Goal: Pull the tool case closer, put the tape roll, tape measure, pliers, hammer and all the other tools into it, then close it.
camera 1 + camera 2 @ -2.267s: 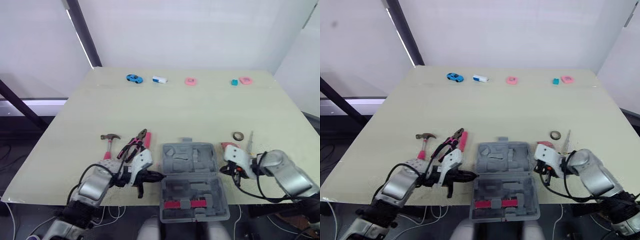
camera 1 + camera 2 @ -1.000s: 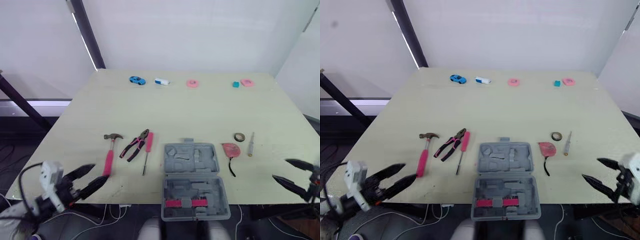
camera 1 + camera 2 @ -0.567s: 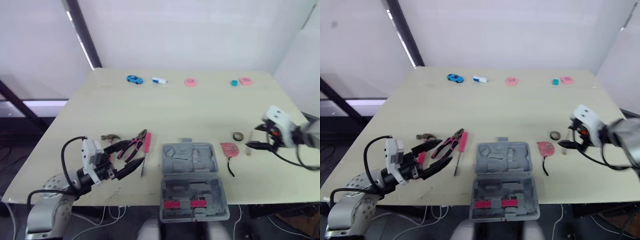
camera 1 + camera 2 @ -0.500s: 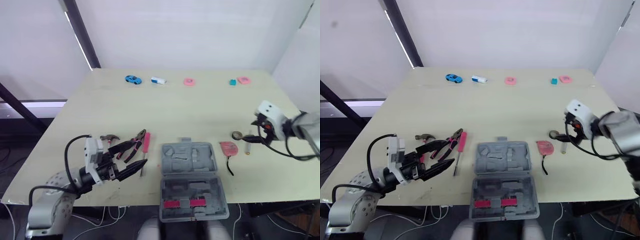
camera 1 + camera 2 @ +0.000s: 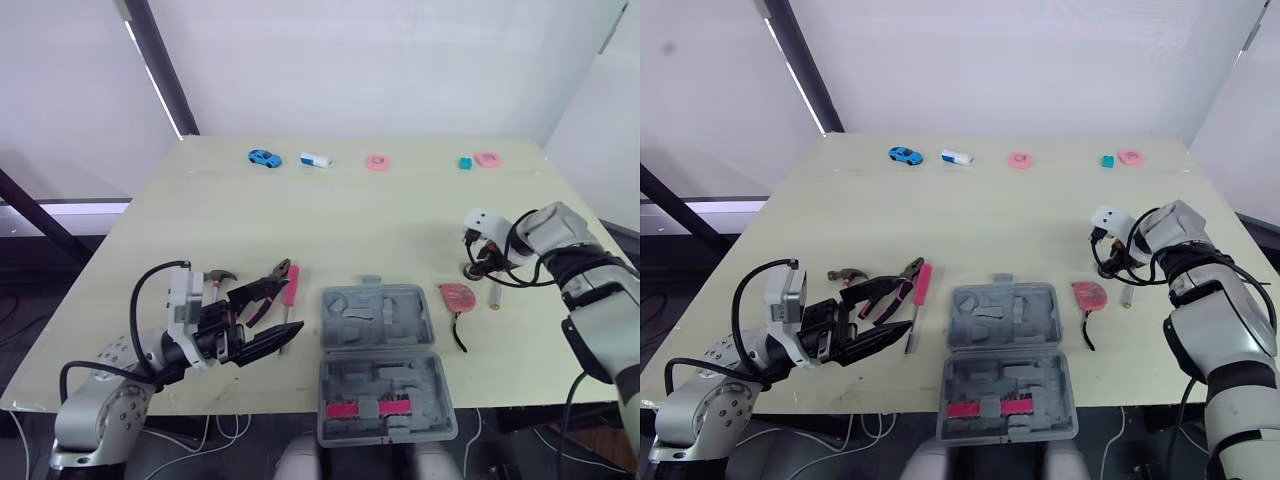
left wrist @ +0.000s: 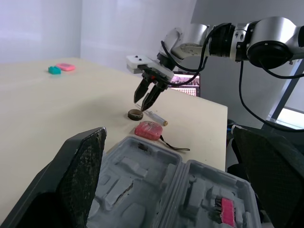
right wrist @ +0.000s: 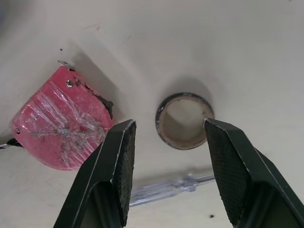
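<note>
Right of the moulded grey case [image 5: 378, 322], the right gripper [image 6: 144, 101] hangs spread over the dark tape roll [image 7: 167, 128], whose pale lining the wrist view shows; the left gripper [image 5: 291, 306] gapes wide.

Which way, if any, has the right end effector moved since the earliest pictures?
Yes: the right end effector went from beside the tool case, away from the robot, to above the tape roll.

The tool case [image 5: 385, 365] lies at the table's [image 5: 350, 215] near edge. Hammer [image 5: 218, 275], pliers [image 5: 280, 272] and screwdriver [image 5: 292, 286] lie left of it; tape measure [image 5: 456, 297] just right, tape roll [image 7: 184, 120] behind that, small screwdriver [image 5: 495, 296] alongside.
</note>
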Motion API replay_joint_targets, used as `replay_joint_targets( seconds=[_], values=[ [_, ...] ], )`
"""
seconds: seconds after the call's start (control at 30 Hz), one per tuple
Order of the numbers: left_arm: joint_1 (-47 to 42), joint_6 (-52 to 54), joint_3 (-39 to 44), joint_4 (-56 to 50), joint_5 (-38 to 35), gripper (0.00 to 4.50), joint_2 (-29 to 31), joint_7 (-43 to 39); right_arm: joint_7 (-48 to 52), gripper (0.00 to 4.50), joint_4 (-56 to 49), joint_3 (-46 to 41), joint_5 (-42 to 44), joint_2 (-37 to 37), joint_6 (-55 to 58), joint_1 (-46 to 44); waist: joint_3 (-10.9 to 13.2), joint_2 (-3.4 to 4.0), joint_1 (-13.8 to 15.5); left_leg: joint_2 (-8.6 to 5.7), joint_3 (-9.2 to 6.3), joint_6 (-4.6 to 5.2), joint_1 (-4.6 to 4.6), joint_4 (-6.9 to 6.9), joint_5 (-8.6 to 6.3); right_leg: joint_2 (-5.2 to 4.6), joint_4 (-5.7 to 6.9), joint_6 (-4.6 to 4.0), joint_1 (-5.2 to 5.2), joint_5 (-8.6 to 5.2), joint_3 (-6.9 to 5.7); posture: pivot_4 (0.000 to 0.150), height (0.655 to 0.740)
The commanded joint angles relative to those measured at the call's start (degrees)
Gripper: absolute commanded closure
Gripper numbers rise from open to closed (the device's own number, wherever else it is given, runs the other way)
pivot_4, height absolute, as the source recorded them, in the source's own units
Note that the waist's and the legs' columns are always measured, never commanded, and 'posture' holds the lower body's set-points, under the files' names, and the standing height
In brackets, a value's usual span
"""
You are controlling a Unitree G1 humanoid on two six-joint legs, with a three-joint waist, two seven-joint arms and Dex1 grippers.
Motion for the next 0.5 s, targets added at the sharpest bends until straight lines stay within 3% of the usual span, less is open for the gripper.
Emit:
replay_joint_targets(
  seconds=[0.03,0.3,0.47,0.5],
  values=[
    [-0.3,-0.3,0.4,-1.9,-1.0,0.00,0.3,0.2,-1.3,2.10,2.8,-2.3,-1.1,0.9,-1.7,-1.8,0.0,0.01,0.0,0.00,0.00,0.00,0.00,0.00,0.00,0.00,0.00,0.00,0.00,0.00,0.00,0.150,0.7400],
    [-0.9,-0.9,-0.2,-1.4,-0.3,0.00,0.0,0.2,-5.2,2.10,6.5,-4.9,-3.0,2.8,-2.6,-1.6,0.0,0.02,0.0,0.00,0.01,-0.01,-0.01,0.00,0.00,0.00,0.00,0.00,0.00,0.00,0.01,0.150,0.7400],
    [-1.6,-1.3,-1.4,-1.5,0.3,0.00,-0.7,0.7,-7.5,3.58,7.9,-6.0,-4.1,3.8,-3.0,-0.7,0.0,0.04,0.0,0.00,0.01,-0.01,0.00,0.00,0.00,0.01,0.00,0.00,0.00,0.00,0.01,0.150,0.7400],
    [-1.8,-1.2,-1.6,-1.6,0.2,0.00,-0.9,0.9,-7.9,4.28,8.1,-6.1,-4.3,3.9,-3.1,-0.6,0.0,0.04,0.0,0.00,0.02,-0.01,-0.01,0.00,0.01,0.01,0.00,0.00,0.00,0.00,0.01,0.150,0.7400]
  ],
)
